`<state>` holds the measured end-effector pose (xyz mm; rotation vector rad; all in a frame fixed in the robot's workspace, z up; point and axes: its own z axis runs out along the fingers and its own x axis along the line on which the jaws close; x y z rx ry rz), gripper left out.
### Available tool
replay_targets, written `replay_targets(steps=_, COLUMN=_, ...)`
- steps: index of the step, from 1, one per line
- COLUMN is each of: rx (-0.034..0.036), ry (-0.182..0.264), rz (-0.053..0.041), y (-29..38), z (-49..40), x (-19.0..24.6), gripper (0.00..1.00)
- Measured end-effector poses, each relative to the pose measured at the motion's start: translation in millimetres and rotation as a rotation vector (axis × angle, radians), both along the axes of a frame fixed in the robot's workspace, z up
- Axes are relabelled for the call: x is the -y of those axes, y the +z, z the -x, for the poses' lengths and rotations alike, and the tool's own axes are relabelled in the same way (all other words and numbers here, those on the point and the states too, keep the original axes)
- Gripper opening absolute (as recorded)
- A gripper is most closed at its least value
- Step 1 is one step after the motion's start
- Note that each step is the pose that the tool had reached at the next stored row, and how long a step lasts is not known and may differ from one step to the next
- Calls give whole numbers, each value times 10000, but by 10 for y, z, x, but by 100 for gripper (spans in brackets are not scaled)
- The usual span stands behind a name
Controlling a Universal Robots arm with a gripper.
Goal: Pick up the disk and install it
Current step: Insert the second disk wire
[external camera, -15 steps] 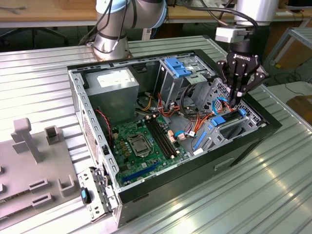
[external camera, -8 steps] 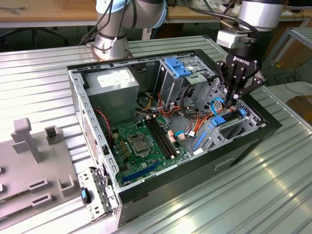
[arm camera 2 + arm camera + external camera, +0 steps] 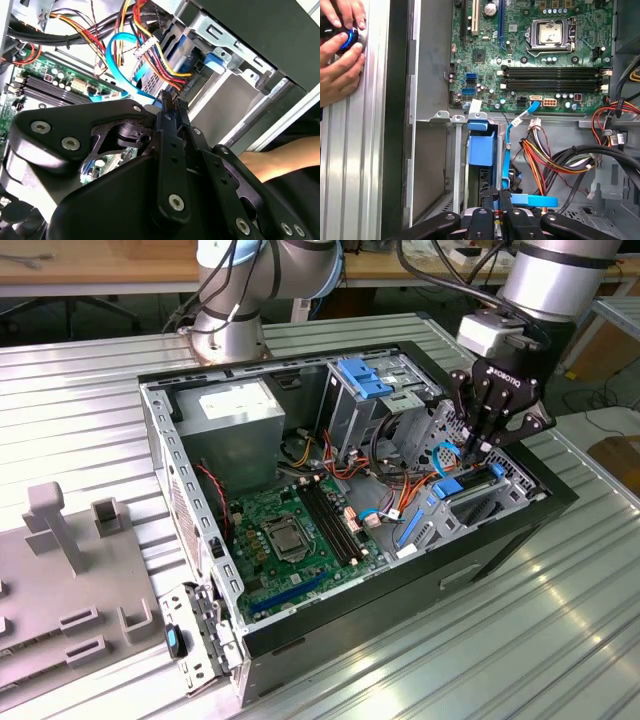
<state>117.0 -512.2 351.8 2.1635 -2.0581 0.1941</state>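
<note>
Exterior view: gripper (image 3: 478, 445) lowered into the corner bay of the open computer case (image 3: 200, 640), jaws drawn narrow over the disk (image 3: 470, 490).

Jaws: nearly together, tips down at the disk's blue rail; whether they actually pinch it I cannot tell. Disk: directly beneath the jaws, dark face framed by blue rails, standing on edge in the bay at the case wall toward the exterior view's right, long axis running along that wall. In the first wrist view its blue rail (image 3: 482, 147) stretches straight away from the jaws toward the motherboard (image 3: 530, 50). Beside the disk, toward the case middle: a blue data cable (image 3: 509, 150) and bundled power wires (image 3: 545, 155). Outside the case: ribbed metal counter (image 3: 520, 640), a person's hands (image 3: 340, 55) resting on it.
</note>
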Motion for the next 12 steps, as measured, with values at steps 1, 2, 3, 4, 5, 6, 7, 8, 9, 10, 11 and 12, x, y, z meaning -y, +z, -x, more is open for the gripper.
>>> replay_targets(steps=1, rx=28, ry=1, rz=-11, y=1, z=2, x=3, gripper=16)
replay_targets(steps=2, rx=170, ry=4, rz=-58, y=1, z=12, x=9, gripper=16)
replay_targets(steps=3, rx=268, ry=9, rz=-103, y=0, z=21, x=13, gripper=16)
replay_targets(steps=4, rx=309, ry=12, rz=-132, y=-1, z=33, x=19, gripper=16)
replay_targets(steps=5, rx=316, ry=12, rz=-174, y=-2, z=39, x=31, gripper=16)
replay_targets(steps=6, rx=318, ry=14, rz=-210, y=-2, z=39, x=43, gripper=16)
replay_targets(steps=7, rx=319, ry=13, rz=-252, y=-3, z=40, x=58, gripper=16)
replay_targets(steps=8, rx=318, ry=12, rz=-318, y=-4, z=41, x=81, gripper=16)
replay_targets(steps=9, rx=318, ry=9, rz=-371, y=-5, z=42, x=98, gripper=16)
replay_targets(steps=10, rx=319, ry=8, rz=-432, y=-5, z=42, x=116, gripper=16)
replay_targets(steps=11, rx=319, ry=7, rz=-490, y=-6, z=43, x=134, gripper=16)
replay_targets(steps=12, rx=321, ry=7, rz=-548, y=-6, z=43, x=155, gripper=16)
